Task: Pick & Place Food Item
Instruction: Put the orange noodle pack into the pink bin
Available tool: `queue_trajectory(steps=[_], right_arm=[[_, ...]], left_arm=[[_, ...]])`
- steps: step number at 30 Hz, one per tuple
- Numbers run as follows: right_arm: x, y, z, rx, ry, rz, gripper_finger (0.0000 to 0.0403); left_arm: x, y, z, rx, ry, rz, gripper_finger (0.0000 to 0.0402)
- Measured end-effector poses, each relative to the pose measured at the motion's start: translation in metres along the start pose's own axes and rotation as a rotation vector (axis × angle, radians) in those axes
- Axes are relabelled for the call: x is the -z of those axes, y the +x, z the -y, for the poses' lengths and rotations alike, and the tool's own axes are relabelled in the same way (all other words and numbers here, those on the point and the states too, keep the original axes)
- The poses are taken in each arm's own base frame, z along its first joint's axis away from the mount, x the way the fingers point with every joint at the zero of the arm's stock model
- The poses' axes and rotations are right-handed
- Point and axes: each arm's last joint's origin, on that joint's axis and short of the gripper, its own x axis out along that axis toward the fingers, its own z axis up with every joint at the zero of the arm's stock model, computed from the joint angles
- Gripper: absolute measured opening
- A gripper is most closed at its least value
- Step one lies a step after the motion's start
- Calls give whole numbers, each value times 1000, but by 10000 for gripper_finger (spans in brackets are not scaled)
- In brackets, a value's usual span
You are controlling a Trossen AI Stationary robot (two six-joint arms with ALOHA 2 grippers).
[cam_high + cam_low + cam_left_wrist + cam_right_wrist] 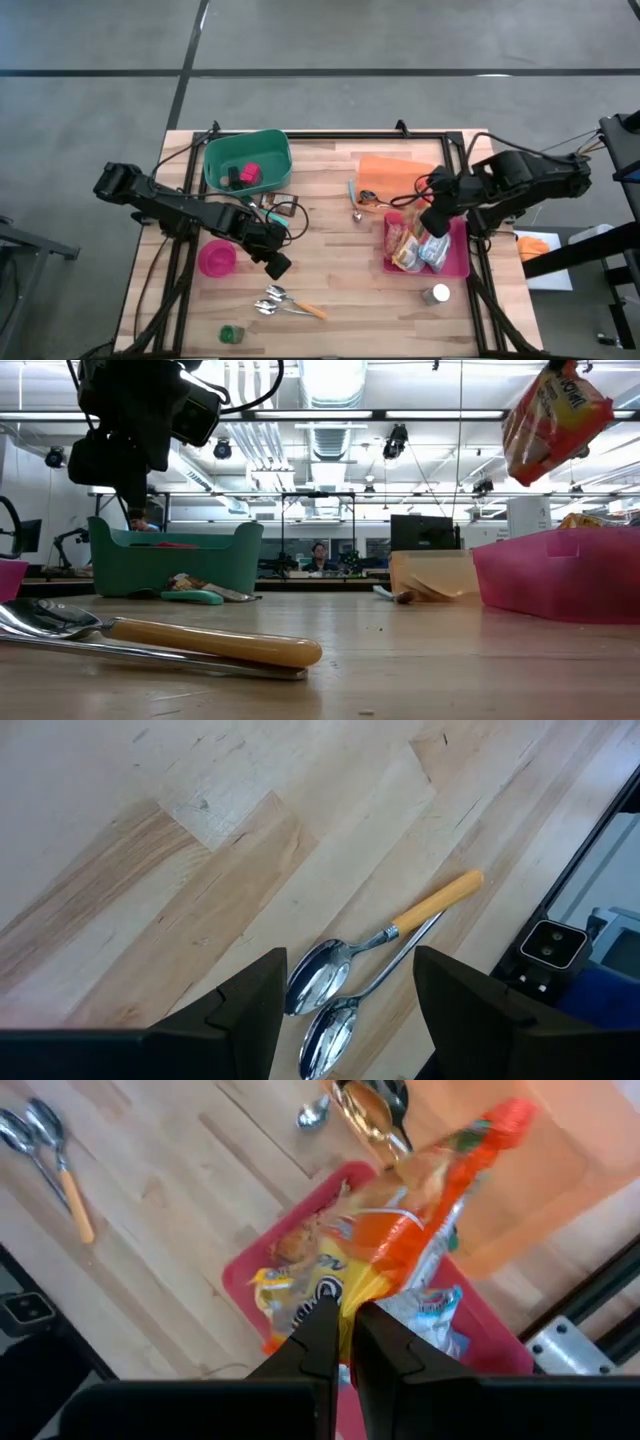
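An orange instant-noodle packet (pixel 420 1230) hangs in the air above a pink tray (pixel 460 262) at the table's right side, with my right gripper (pixel 348 1320) shut on it. In the low view the packet (pixel 555 420) is well above the tray (pixel 560 572). Other food packets (pixel 425 250) lie inside the tray. My left gripper (pixel 277 265) hovers open at the table's left middle, beside a pink bowl (pixel 216 258). Two spoons (pixel 335 1000) lie on the wood below its fingers. My right gripper pinches one end of the packet (pixel 365 1295) between its two fingers, coming from above and pointing steeply down. The packet hangs below the fingers, lifted clear of the tray and the other packets.
A green bin (pixel 247 160) holding a red item stands at the far left. An orange tray (pixel 395 168) and a spoon (pixel 365 200) lie at the far right. A silver can (pixel 436 293) and a small green object (pixel 231 333) sit near the front edge.
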Motion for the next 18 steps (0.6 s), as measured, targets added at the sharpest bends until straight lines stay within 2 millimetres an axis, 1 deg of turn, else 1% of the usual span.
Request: queue_trajectory(steps=[10, 18], right_arm=[[18, 26, -3, 29, -7, -184, 13], [34, 34, -2, 24, 28, -313, 13]], left_arm=[[0, 0, 0, -1, 0, 2, 219], [0, 0, 0, -2, 23, 3, 219]])
